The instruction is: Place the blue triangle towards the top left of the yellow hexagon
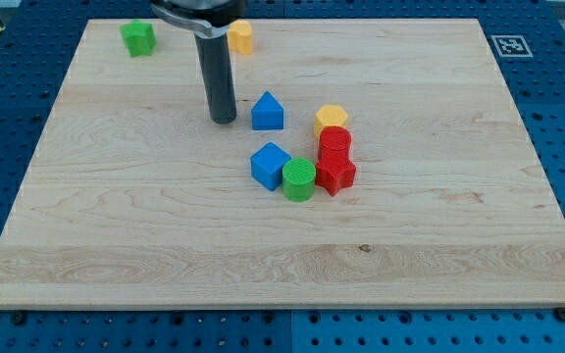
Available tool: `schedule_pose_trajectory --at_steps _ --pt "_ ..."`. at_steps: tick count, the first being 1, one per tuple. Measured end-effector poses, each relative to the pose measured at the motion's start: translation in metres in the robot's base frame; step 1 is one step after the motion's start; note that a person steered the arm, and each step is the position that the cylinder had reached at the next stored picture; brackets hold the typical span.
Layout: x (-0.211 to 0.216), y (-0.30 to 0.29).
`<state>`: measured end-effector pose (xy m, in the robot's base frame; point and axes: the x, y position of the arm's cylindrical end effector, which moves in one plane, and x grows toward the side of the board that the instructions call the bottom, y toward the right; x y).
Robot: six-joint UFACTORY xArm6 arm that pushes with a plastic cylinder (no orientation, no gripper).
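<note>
Blue triangle point(268, 113): small, rigid, likely light and free-sliding; best pushed on a flat side; bare rod tip point(224, 120) stands just left, holding nothing.

The wooden counter point(165, 255) carries a green block point(138, 38) near the view's top left and a yellow block point(240, 37) beside it. A blue cube point(270, 165) touches a green cylinder point(299, 179). A red cylinder point(335, 141) touches a red block point(335, 174).
</note>
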<state>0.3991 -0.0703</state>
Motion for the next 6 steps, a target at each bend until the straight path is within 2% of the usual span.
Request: schedule_pose_trajectory --at_steps 1,3,5,6 --pt "0.006 0.025" --pt "-0.02 0.022" --pt "0.023 0.011" --pt "0.024 0.033"
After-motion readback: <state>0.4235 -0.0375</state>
